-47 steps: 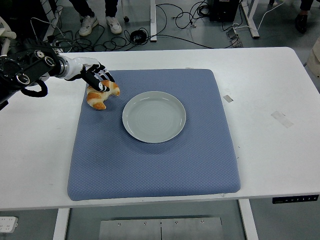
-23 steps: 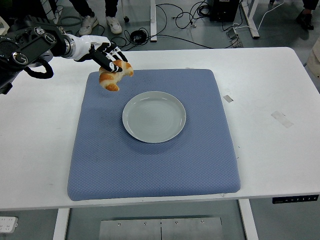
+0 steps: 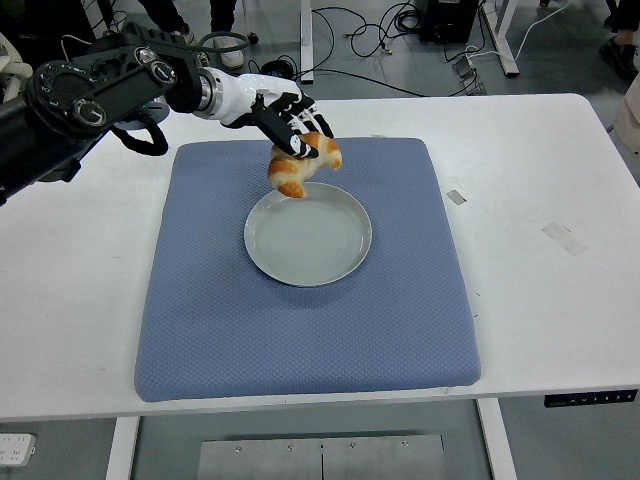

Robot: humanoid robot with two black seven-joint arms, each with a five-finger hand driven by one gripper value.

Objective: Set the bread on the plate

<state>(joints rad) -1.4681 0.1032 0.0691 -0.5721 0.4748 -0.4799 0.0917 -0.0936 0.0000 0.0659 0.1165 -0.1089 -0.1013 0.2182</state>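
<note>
A golden croissant-shaped bread (image 3: 303, 166) hangs in the air above the far rim of the pale green plate (image 3: 308, 235). My left hand (image 3: 288, 120) grips it from above, black and white fingers curled around its top. The plate lies empty near the middle of the blue mat (image 3: 305, 270). My left arm reaches in from the upper left across the mat's far corner. The right arm does not show.
The blue mat covers the centre of the white table (image 3: 540, 200). Small tape marks (image 3: 563, 238) lie on the table to the right. Cables and a person's shoes show on the floor beyond the far edge.
My left hand lifted the bread off the mat's far left corner and carried it rightward, from beside the plate to over the plate's far rim.
</note>
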